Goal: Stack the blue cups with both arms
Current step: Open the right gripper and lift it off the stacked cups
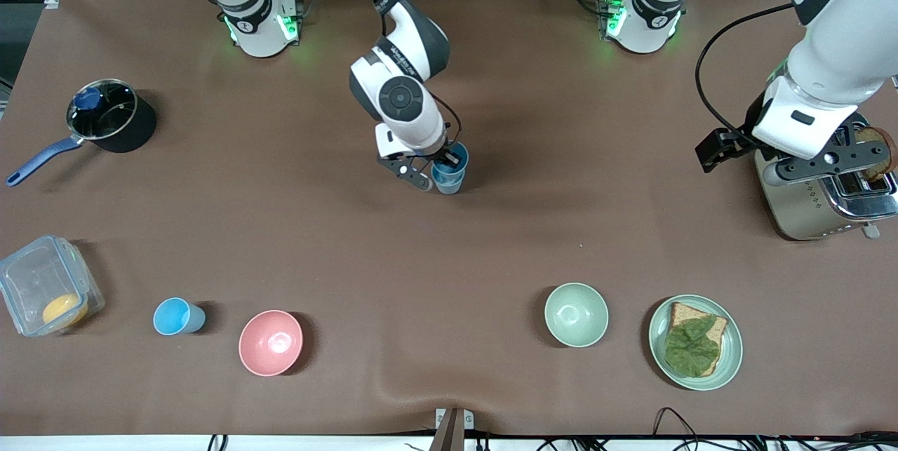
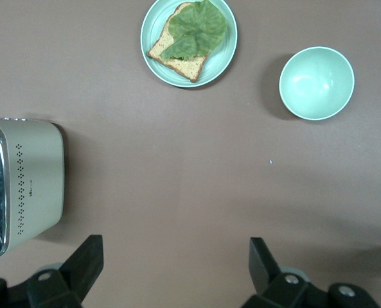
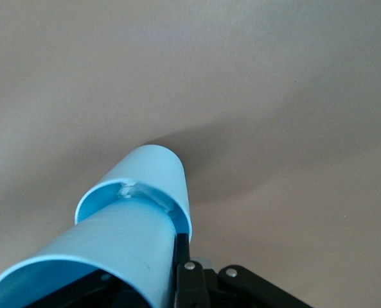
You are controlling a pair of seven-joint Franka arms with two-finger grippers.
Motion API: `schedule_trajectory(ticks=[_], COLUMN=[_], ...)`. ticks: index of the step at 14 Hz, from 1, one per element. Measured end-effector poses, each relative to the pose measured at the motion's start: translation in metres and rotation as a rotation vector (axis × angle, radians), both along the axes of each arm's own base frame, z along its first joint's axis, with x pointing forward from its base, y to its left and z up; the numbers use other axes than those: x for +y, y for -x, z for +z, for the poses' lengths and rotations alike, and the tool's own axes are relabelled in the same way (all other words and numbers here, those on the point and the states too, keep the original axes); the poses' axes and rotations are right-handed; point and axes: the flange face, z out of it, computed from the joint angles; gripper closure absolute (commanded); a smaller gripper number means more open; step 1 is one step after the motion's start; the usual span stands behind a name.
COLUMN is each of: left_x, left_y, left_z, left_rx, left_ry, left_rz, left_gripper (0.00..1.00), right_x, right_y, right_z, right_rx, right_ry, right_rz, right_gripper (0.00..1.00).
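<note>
Stacked blue cups (image 1: 449, 172) stand near the middle of the tabletop (image 1: 561, 226), one nested inside the other, as the right wrist view shows (image 3: 135, 218). The right gripper (image 1: 429, 169) is down at the stack with its jaws pinching the rim wall of the upper cup, one finger inside and one outside. A single blue cup (image 1: 175, 316) rests well apart from them, nearer the front camera at the right arm's end of the tabletop, between a clear lidded container (image 1: 45, 293) and a pink bowl (image 1: 271, 342).

The left gripper (image 1: 828, 160) hangs over a silver toaster (image 1: 814, 205) at the left arm's end, waiting; in the left wrist view its jaws are spread wide with nothing between them (image 2: 174, 269). A pale-green bowl (image 1: 576, 314) and a green plate (image 1: 729, 360) carrying bread with a leaf lie nearer the front camera than the toaster. A black pot (image 1: 112, 118) with a blue handle sits toward the right arm's end.
</note>
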Motion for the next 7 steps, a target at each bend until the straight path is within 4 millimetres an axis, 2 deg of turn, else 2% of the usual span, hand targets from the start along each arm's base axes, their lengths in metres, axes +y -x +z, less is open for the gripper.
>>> schedule_trajectory(ticks=[3, 5, 7], left_x=[0.001, 0.006, 0.009], left_y=[0.002, 0.005, 0.006], left_z=[0.006, 0.012, 0.015], left_rx=[-0.001, -0.001, 0.001], left_ry=[-0.003, -0.007, -0.008], left_rz=[0.003, 0.014, 0.021], left_gripper=[0.0, 0.0, 0.0], right_x=[-0.001, -0.007, -0.016], right_y=[-0.005, -0.018, -0.036], right_z=[0.003, 0.013, 0.037], right_rx=[-0.008, -0.011, -0.007], right_ry=[-0.001, 0.002, 0.014], right_rz=[-0.008, -0.022, -0.037], right_gripper=[0.01, 0.0, 0.0])
